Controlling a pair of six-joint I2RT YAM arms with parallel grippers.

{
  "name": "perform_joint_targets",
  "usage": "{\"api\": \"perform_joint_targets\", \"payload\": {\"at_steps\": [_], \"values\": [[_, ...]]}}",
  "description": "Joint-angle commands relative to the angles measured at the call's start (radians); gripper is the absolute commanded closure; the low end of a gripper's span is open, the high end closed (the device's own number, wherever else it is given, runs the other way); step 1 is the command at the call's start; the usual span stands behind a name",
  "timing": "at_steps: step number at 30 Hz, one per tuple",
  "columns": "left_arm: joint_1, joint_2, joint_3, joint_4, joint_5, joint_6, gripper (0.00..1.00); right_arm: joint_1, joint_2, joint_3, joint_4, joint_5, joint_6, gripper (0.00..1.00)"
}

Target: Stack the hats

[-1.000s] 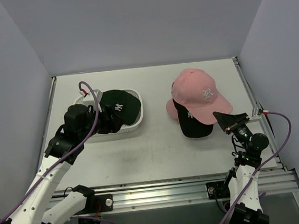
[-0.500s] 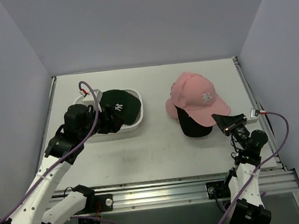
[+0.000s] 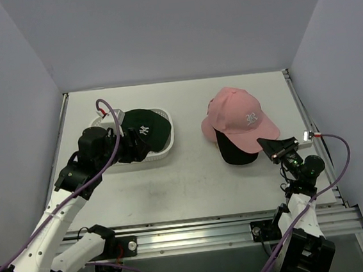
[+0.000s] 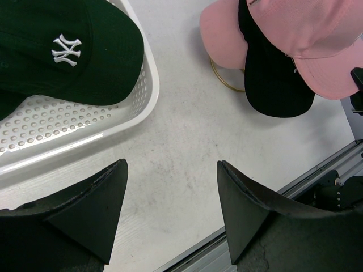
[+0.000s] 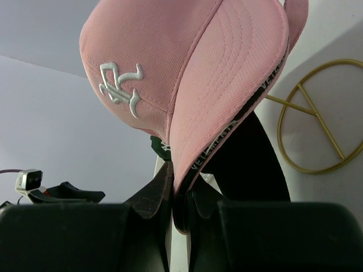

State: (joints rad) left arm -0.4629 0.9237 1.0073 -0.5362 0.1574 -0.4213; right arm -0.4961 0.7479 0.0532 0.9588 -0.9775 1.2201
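A pink cap lies on top of a black cap at the right of the table, its brim towards me. My right gripper is shut on the edge of that pink brim, one finger on each face of it. More pink fabric shows under the black cap. A dark cap with a white logo rests in the white basket at the left. My left gripper hovers beside the basket, open and empty.
A gold wire stand sits under the stacked caps, and a bit of its ring shows on the table. The basket's perforated wall lies just ahead of my left fingers. The metal rail runs along the near edge.
The pink cap has shifted slightly left, further over the black cap, with my right gripper still on its brim. The left arm has not moved.
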Motion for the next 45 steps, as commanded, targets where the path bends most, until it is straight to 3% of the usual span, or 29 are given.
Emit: {"api": "perform_joint_targets", "payload": {"at_steps": [1,2,8,15,23,29,37,45], "values": [[0.003,-0.016,0.005,0.012,-0.007,0.015,0.27,-0.006,0.037,-0.092,-0.038,0.036,-0.108,1.00],[0.003,-0.016,0.005,0.012,-0.006,0.015,0.27,-0.006,0.038,-0.093,-0.043,0.034,-0.114,1.00],[0.003,-0.016,-0.001,0.015,-0.007,0.015,0.27,-0.006,-0.010,-0.058,-0.098,0.011,-0.117,0.67],[0.003,-0.020,-0.003,0.015,-0.009,0.012,0.27,-0.006,-0.100,0.002,-0.238,0.023,-0.152,0.51],[0.003,-0.026,-0.004,0.012,-0.010,0.013,0.27,-0.015,-0.131,0.022,-0.324,0.013,-0.197,0.43],[0.003,-0.023,-0.001,0.012,-0.007,0.013,0.27,-0.024,-0.189,0.115,-0.595,0.065,-0.330,0.37],[0.003,-0.022,0.001,0.012,-0.007,0.015,0.27,-0.036,-0.208,0.126,-0.626,0.077,-0.347,0.26],[0.003,-0.022,0.004,0.010,-0.013,0.018,0.27,-0.038,-0.194,0.168,-0.672,0.125,-0.380,0.23]]}}
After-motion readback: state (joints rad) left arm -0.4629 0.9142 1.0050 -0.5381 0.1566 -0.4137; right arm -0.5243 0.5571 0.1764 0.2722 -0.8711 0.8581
